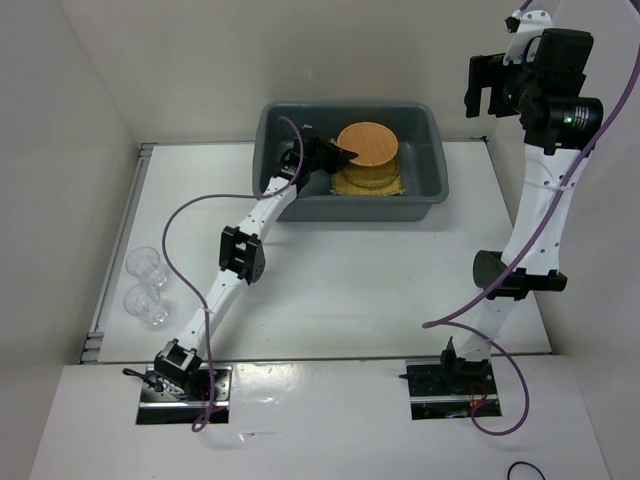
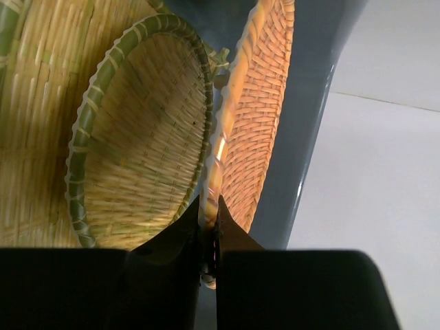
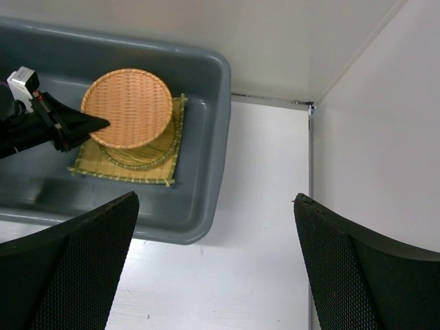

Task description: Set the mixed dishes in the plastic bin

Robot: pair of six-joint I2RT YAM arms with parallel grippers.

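Note:
The plastic bin (image 1: pixel 360 212) stands at the back of the table. On its floor lies a square tan woven mat (image 1: pixel 390 185) with a round woven disc (image 2: pixel 144 130) on it. My left gripper (image 1: pixel 345 152) reaches over the bin's front wall and is shut on the rim of the orange-brown plate (image 1: pixel 367 143), held tilted above the disc. In the left wrist view the gripper (image 2: pixel 208 201) pinches that plate's edge (image 2: pixel 254 117). Two clear cups (image 1: pixel 146 262) (image 1: pixel 148 303) stand on the table at the far left. My right gripper (image 1: pixel 490 85) hangs high at the right, open and empty.
White walls close in the table on the left, back and right. The right wrist view looks down on the bin's right end (image 3: pixel 206 172), the plate (image 3: pixel 127 106) and the bare white table beside them. A metal rail (image 1: pixel 115 250) runs along the table's left edge near the cups.

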